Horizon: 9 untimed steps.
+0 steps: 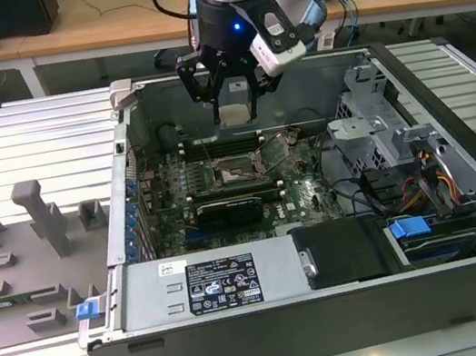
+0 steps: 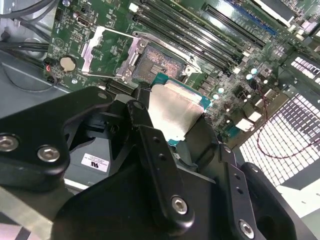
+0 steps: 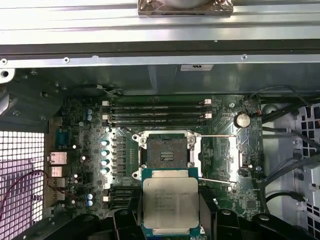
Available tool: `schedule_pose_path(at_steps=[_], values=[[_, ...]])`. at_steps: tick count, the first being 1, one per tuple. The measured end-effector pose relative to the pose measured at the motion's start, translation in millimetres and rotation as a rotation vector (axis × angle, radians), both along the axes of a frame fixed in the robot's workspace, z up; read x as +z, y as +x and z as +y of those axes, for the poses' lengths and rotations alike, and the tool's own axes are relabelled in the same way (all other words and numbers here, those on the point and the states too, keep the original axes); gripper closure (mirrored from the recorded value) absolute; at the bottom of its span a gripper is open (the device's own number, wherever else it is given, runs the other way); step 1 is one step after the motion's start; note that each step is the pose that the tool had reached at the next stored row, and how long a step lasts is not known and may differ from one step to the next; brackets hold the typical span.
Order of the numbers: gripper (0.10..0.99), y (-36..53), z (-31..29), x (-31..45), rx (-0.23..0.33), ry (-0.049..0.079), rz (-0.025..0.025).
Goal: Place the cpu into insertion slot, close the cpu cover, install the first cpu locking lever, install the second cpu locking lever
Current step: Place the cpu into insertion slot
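We see one gripper (image 1: 233,98), its fingers clamped on the one cpu (image 3: 170,205), which they partly hide. In the exterior view the cpu hangs at twelve o'clock of the single bare insertion slot (image 3: 167,152), and the cpu cover (image 2: 91,52) is swung open.

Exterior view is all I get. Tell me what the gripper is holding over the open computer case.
Observer: The gripper is shut on a square chip with a silver-grey top, seen in both wrist views.
Operator: Report the socket.
Observer: The socket is empty. Its dark square middle lies bare in the first wrist view.
Operator: Check the cover.
Observer: The cover is swung open, off the socket, in the second wrist view.
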State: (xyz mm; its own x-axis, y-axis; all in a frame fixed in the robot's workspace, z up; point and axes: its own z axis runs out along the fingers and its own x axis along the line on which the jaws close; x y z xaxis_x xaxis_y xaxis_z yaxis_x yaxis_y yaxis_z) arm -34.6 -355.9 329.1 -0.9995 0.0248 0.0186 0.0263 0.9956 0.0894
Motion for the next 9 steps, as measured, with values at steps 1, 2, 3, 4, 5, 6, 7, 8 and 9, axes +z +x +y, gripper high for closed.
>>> schedule_pose_path(at_steps=[1, 2, 3, 4, 5, 6, 7, 8, 9], values=[[0.545, 0.0, 0.0, -2.8, 0.000, 0.000, 0.0000], [0.545, 0.0, 0.0, -5.5, 0.000, 0.000, 0.0000], [0.545, 0.0, 0.0, -7.4, 0.000, 0.000, 0.0000], [0.545, 0.0, 0.0, -10.2, 0.000, 0.000, 0.0000], [0.545, 0.0, 0.0, -11.8, 0.000, 0.000, 0.0000], [0.545, 0.0, 0.0, -13.5, -0.003, 0.000, 0.0000], [0.545, 0.0, 0.0, -14.6, -0.010, 0.000, -0.0001], [0.545, 0.0, 0.0, -15.1, -0.019, -0.001, 0.0000], [0.545, 0.0, 0.0, -15.6, -0.040, -0.001, 0.0001]])
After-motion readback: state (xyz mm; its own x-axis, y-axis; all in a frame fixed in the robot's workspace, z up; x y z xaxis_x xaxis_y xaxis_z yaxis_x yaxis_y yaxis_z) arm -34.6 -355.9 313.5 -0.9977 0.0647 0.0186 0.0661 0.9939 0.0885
